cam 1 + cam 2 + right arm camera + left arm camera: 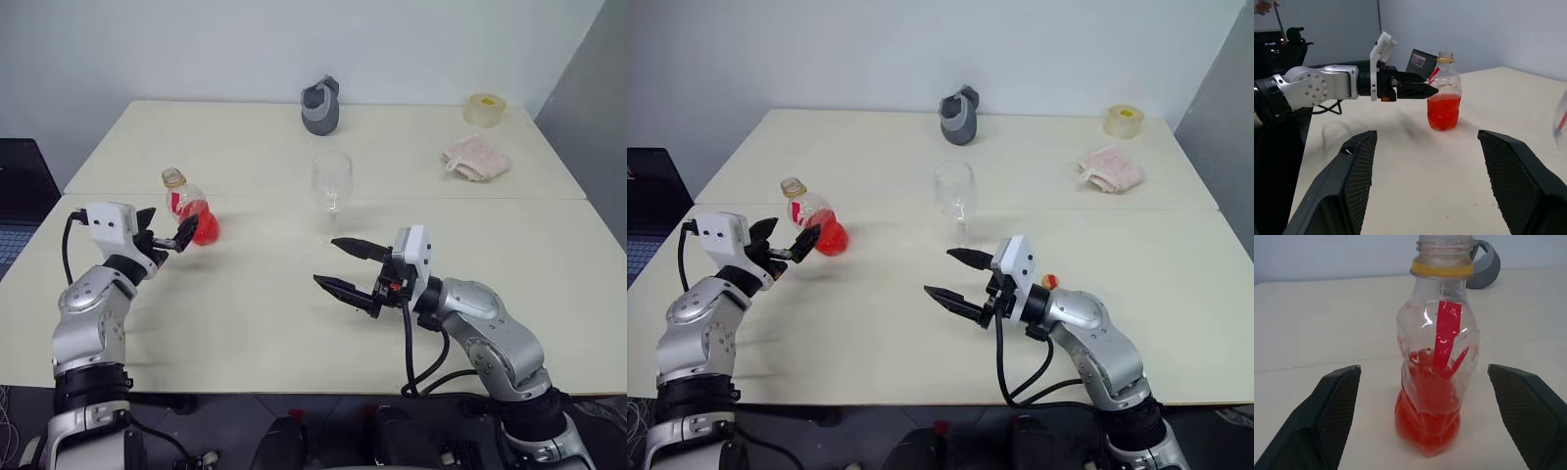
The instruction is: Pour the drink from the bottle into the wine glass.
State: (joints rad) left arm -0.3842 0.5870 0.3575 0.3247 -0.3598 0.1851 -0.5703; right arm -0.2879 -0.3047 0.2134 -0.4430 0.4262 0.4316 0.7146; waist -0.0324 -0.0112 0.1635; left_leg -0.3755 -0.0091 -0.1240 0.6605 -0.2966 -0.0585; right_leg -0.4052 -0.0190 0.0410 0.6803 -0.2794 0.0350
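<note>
The bottle [190, 210] stands upright on the left of the table, a yellow ring at its neck and the red drink [1426, 423] filling its lower part. My left gripper [168, 229] is open and level just in front of it. Its fingers [1334, 401] are still short of the bottle without touching it. The empty wine glass [332, 180] stands upright at mid-table. My right gripper [326, 261] hovers in front of the glass, pointing left, open with nothing in it. In the right wrist view the bottle [1444, 95] shows with the left gripper [1422, 90] beside it.
A grey tape dispenser [320, 106] sits at the back, a roll of tape [484, 110] and a pink cloth [475, 157] at the back right. A small yellow-red thing [1048, 282] lies by my right wrist. A dark laptop [20, 186] lies off the table's left edge.
</note>
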